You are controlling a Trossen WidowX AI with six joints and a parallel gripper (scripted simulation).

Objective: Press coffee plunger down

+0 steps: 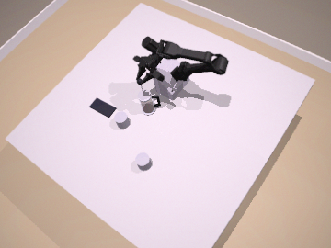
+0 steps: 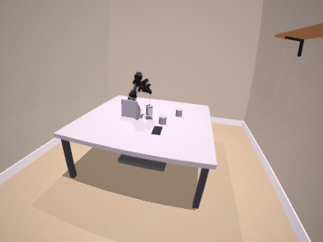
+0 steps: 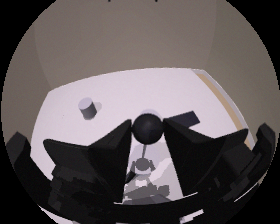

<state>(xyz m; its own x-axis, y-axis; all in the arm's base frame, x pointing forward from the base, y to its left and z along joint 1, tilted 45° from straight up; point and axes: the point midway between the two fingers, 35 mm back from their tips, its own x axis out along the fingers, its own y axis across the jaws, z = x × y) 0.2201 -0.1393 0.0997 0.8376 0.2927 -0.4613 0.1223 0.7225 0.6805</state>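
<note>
Beige walls surround the white rectangular bench point(image 1: 207, 144) point(image 2: 103, 133) point(image 3: 60, 115). From above, a flat black slab point(image 1: 102, 107) point(image 2: 157, 130) point(image 3: 188, 120) lies toward its left corner. Rightward, the clear cylindrical coffee press point(image 1: 146, 104) point(image 2: 149, 112) point(image 3: 143, 166) stands upright, inward from the upper-left edge. I have the fingers point(image 1: 141, 81) point(image 2: 151, 92) closed on its round black plunger knob point(image 3: 147, 129), probably so my downward push stays centred and won't tip it.

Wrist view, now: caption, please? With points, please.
Claw point(image 3: 146, 122) shut on the plunger's round black knob point(image 3: 148, 129), rod point(image 3: 144, 150) running down below it.
</note>
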